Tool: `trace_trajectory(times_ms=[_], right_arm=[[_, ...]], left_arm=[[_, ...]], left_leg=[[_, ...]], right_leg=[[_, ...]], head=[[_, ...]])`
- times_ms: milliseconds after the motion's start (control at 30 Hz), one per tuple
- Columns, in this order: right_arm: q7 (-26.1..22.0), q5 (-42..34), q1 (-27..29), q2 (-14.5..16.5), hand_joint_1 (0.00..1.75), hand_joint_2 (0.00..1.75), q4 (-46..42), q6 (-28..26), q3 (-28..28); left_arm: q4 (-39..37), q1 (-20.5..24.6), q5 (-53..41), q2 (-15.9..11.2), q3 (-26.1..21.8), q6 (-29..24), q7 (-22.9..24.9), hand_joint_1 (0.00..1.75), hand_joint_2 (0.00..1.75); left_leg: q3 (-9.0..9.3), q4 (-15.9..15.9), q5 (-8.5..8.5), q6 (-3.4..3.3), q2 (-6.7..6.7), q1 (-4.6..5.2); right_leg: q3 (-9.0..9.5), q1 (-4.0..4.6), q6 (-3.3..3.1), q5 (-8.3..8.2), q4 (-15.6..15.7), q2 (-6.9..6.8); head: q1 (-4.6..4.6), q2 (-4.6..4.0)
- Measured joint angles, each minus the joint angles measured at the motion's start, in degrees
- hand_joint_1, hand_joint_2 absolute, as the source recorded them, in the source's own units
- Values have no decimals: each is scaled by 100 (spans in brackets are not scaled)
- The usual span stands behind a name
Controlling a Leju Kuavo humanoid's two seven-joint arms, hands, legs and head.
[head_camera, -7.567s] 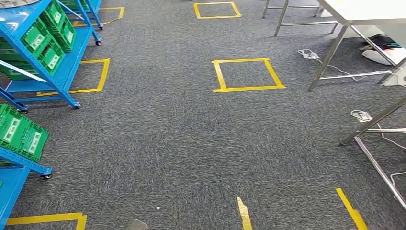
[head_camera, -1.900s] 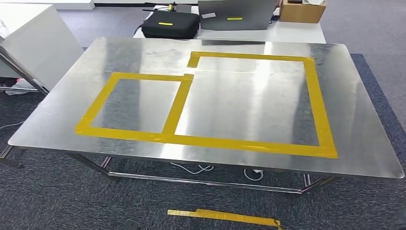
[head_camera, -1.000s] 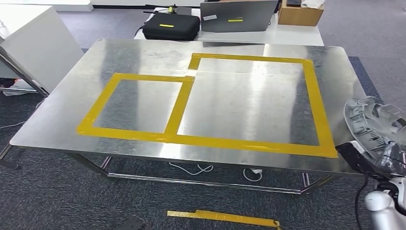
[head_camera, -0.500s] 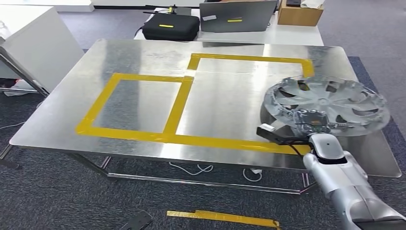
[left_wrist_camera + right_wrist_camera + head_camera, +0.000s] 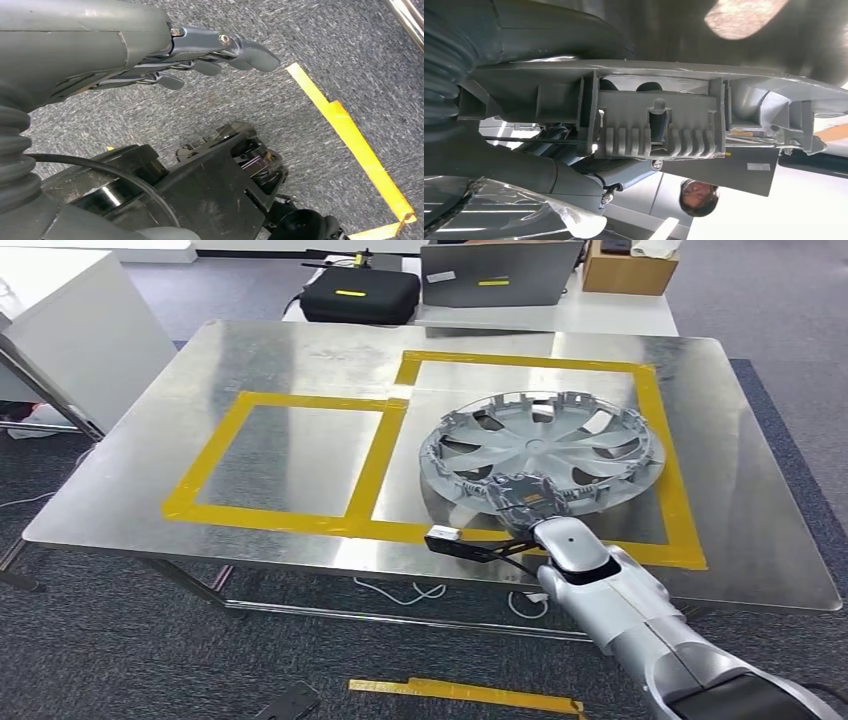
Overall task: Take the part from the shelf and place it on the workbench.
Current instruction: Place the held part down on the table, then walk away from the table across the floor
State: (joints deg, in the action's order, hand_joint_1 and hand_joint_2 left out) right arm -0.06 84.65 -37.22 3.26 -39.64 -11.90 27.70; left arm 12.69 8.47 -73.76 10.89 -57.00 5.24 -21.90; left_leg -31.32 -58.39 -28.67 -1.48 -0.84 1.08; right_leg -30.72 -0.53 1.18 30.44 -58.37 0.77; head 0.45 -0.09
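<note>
The right hand [image 5: 527,502] grips the part [image 5: 545,445], a grey plastic wheel cover, at its near rim. The cover is held with its ribbed inner side up, over the metal desk [image 5: 150,455], inside the larger of the two yellow tape rectangles [image 5: 660,450]. Whether its far edge touches the desk top I cannot tell; the near edge is in the hand. In the right wrist view the rim of the cover [image 5: 659,125] with its clips and ribs lies across the picture, close to the camera, and the fingers of the hand are mostly hidden behind it.

The smaller tape rectangle [image 5: 205,465] is beside the larger one, on the robot's left, and they share one side.

The left hand [image 5: 200,55] hangs low over the grey carpet [image 5: 310,40], near a yellow tape line [image 5: 350,135] on the floor. Its fingers are stretched out, a little apart, and hold nothing.

Behind the desk stands a white table with a black case [image 5: 360,292], a grey laptop [image 5: 500,272] and a cardboard box [image 5: 628,268]. On the carpet in front of the desk lies a strip of yellow tape [image 5: 465,692].
</note>
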Motion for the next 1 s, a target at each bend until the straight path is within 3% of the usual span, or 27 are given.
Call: trace_trajectory(times_ms=[33, 167, 200, 333, 500, 667, 867, 1000], right_arm=[[4, -14, 5, 10, 175, 175, 11, -11, 34], [42, -165, 11, 16, 0, 0, 67, -52, 107], [51, -230, 19, 14, 0, 0, 87, -77, 111], [136, -454, 115, -53, 0, 0, 151, -148, 86], [393, -510, 209, -191, 0, 0, 78, 179, -2], [257, -877, 590, -304, 0, 0, -609, 589, -41], [-157, -1991, 1846, -720, 0, 0, -2772, 604, 52], [-401, -2582, 3238, -1273, 0, 0, -4567, -51, 30]], left_arm=[[-1, -3, 4, -3, 0, 3, 3, 0, 175], [1, -11, 13, -12, 3, -9, 54, 0, 175], [0, -13, 13, -14, 8, -17, 71, 0, 175], [1, -29, 72, -25, 34, -28, 91, 0, 0], [0, -71, 276, -50, 32, -28, 25, 0, 0], [1, -173, 484, -74, -14, -27, -157, 0, 0], [1, -370, 756, -112, -224, 5, -476, 0, 0], [1, -479, 923, -116, -404, 2, -593, 0, 0]], left_leg=[[0, 0, 0, 0, 0, 1], [0, -1, 0, 0, 1, 4], [0, -2, 0, 0, 1, 4], [-1, -3, 0, 0, 0, 4], [-1, -3, -1, -1, 1, 4], [-1, -2, -2, -2, 0, 3], [-6, -34, -37, -38, -6, 18], [4, -48, -60, -98, -21, 25]], right_leg=[[1, -1, 0, 0, 0, 1], [2, -4, 1, -1, 5, 2], [2, -4, 1, -1, 7, 1], [2, -4, 2, -2, 12, 1], [4, -4, 2, -2, 15, 4], [5, -3, 2, -2, 19, 2], [13, -13, 18, 8, 39, -10], [53, -17, 80, 19, 66, -26]], head=[[1, 0], [0, 0], [0, 0], [-1, 0], [0, 0], [1, 0], [-2, 0], [-4, 0]])
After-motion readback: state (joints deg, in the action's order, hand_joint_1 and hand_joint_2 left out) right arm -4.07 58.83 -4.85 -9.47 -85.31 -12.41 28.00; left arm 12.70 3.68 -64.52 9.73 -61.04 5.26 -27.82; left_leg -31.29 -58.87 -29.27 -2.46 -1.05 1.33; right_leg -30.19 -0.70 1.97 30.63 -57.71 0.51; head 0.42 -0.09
